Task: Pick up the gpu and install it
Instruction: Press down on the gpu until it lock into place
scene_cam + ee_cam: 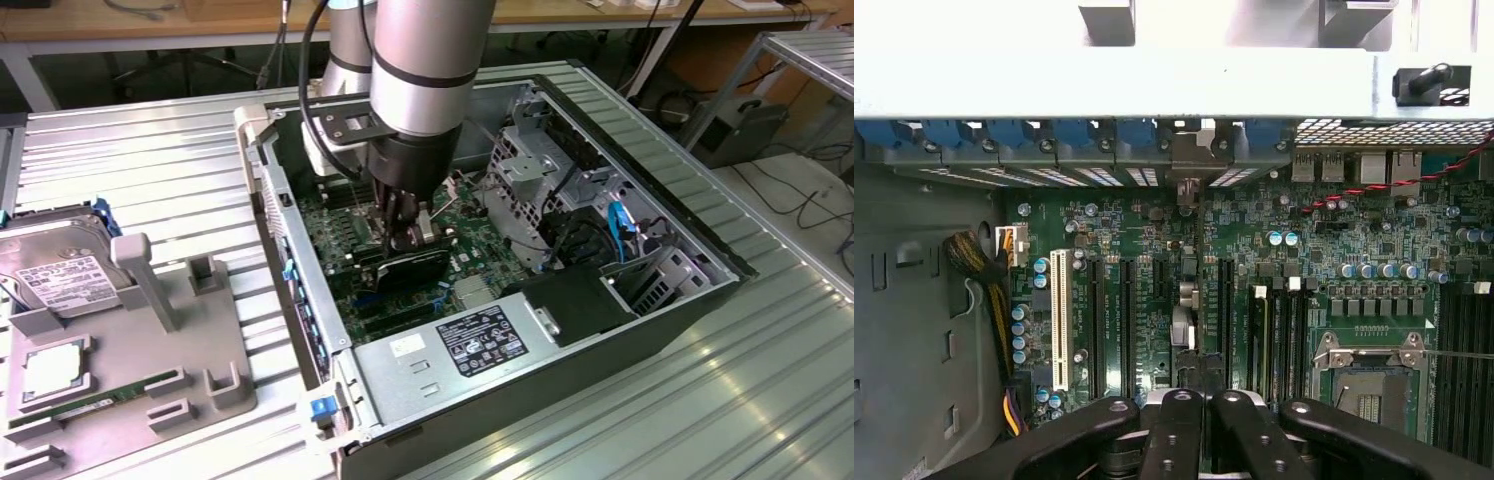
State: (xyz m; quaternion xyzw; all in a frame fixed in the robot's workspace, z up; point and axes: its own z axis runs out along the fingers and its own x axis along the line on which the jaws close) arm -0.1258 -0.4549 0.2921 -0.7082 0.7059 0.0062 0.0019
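The gpu [411, 268] is inside the open case [694, 240], standing on edge over the motherboard [350, 285], black cooler face toward the exterior view's front, and my gripper [407, 232] is clenched on its top edge. In the wrist view the card runs edge-on as a thin dark line [1198, 290] from between the fingers [1176, 435] toward the slot openings in the case's rear wall [1154, 90].

I judge this to be the seating step: the card looks low over the board, near the middle of the slot row, but I cannot tell whether its edge connector has entered a slot yet.

To do it well, I would keep the card's edge parallel to the black slots [1226, 310] and directly over one of them, not between two (the white slot [1061, 320] toward the case's side wall is the wrong kind). The bracket end should line up with an opening [1189, 178] at the rear wall, or the card will tilt as it descends. Pressure should be straight down and even along the length, since a lean could bend the thin board.

On the table [174, 170] beside the case, the fixture [134, 370] holds a hard drive [64, 280] and a memory stick [100, 400].
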